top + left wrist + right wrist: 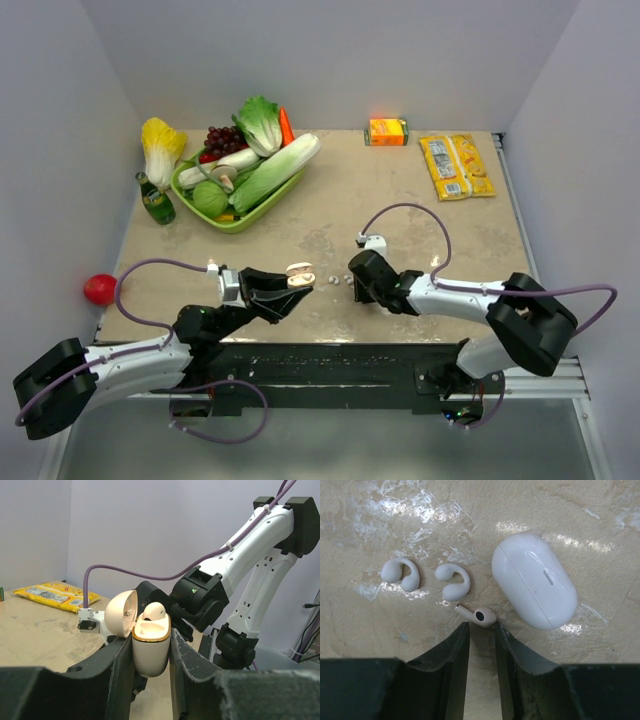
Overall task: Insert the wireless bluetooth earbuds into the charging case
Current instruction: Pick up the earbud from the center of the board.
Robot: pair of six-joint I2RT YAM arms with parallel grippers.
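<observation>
My left gripper (150, 647) is shut on the cream-white charging case (149, 650) and holds it upright above the table. The case's lid (120, 614) stands open, and one white earbud (152, 611) sits in the gold-rimmed opening. From above, the case (299, 274) shows at the left fingertips. A second stemmed earbud (476, 615) lies on the table, just beyond the tips of my right gripper (481, 626). That gripper is open, and nothing is between its fingers (455, 655). In the top view the right gripper (354, 283) hovers low, close to the left one.
A larger closed white case (534, 580) and two hook-shaped white earpieces (402, 574) (452, 580) lie just past the right fingertips. Farther back are a green tray (240, 225) of vegetables, a green bottle (156, 200), an orange carton (388, 131) and a yellow packet (455, 165). A red ball (100, 289) is at the left edge.
</observation>
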